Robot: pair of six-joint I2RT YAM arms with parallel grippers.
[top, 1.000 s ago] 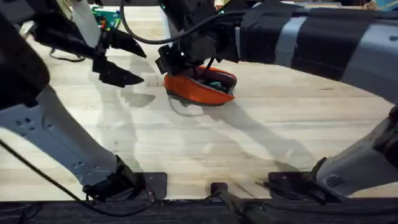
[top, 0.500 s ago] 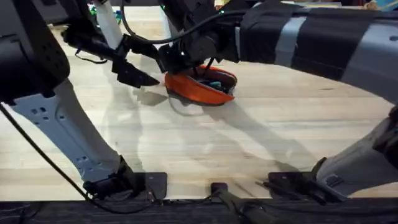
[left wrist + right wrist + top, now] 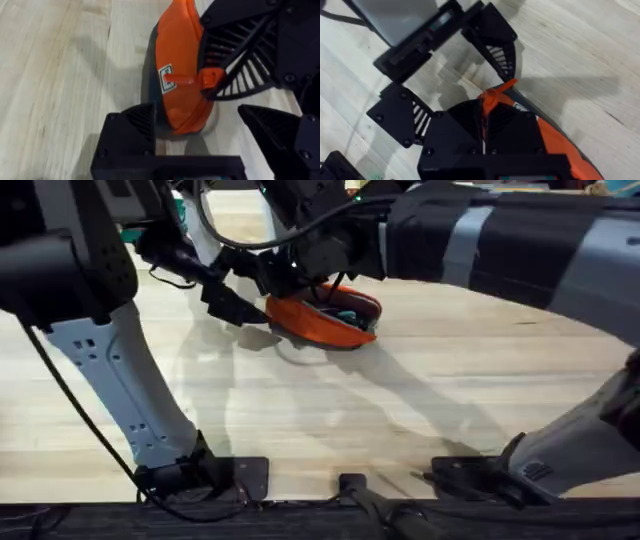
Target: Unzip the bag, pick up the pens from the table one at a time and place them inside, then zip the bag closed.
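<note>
Left gripper [image 3: 240, 298] advanced, fingers wide, now straddling bag [image 3: 322, 320] end. Right gripper [image 3: 487, 112] pinches orange zipper pull [image 3: 496, 92]. Soft fabric pouch, woodgrain table [image 3: 400, 410].

one bag [image 3: 322, 322], two claws [image 3: 232, 285] [image 3: 280, 280], one table [image 3: 400, 400]

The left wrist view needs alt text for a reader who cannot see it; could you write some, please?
An orange bag lies on a pale wooden table, its end between the left gripper's open black fingers. The right gripper's black fingers pinch the bag's orange zipper pull.
</note>
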